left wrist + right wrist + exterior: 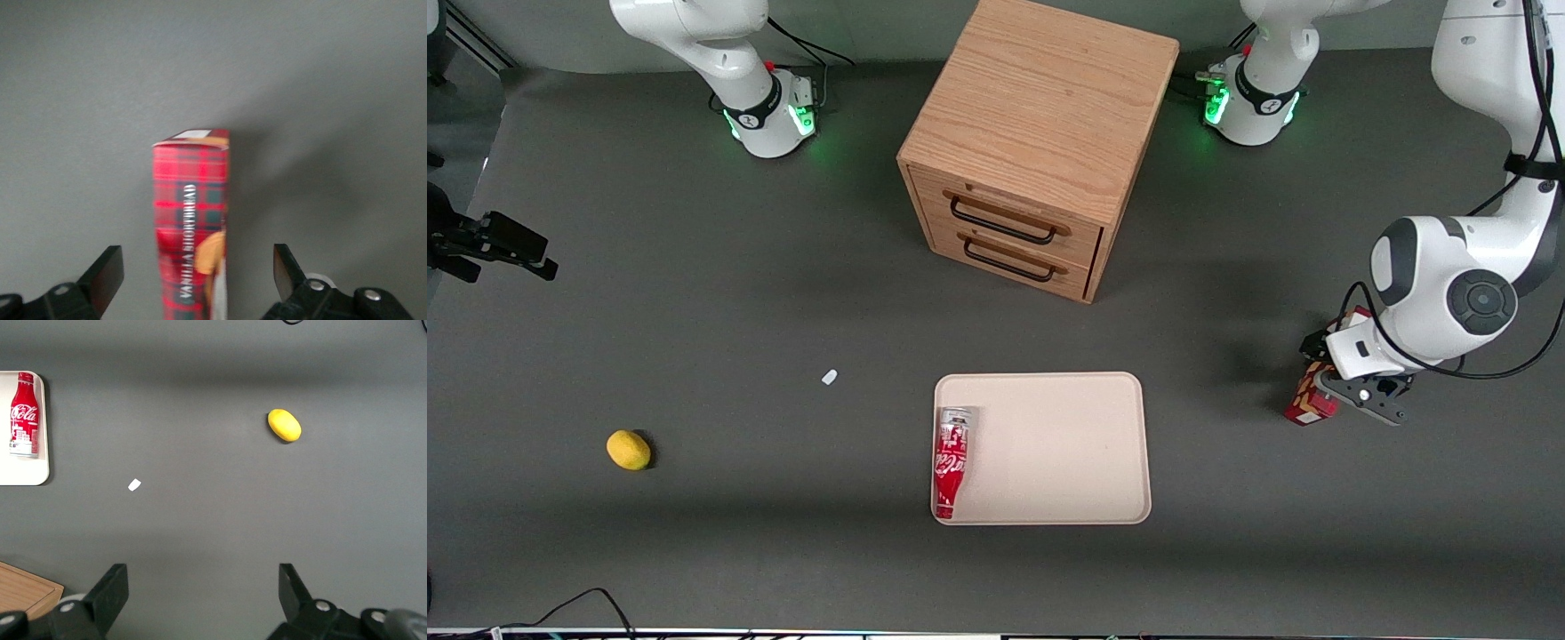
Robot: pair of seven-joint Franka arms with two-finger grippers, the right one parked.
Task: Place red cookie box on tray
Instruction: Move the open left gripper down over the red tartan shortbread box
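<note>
The red cookie box (1309, 404) stands on the dark table toward the working arm's end, well away from the tray (1067, 444). It is a slim box with a red plaid pattern (190, 227), a cookie picture and a white end panel. My left gripper (1327, 391) is lowered over it. In the left wrist view the gripper (197, 270) is open, one black finger (107, 273) on each side of the box with a gap between each finger and the cardboard. The beige tray lies flat on the table in front of the cabinet.
A red Coca-Cola bottle (951, 462) lies on the tray along the edge nearest the parked arm. A wooden two-drawer cabinet (1032, 142) stands farther from the front camera. A yellow lemon (629, 450) and a small white scrap (830, 377) lie toward the parked arm's end.
</note>
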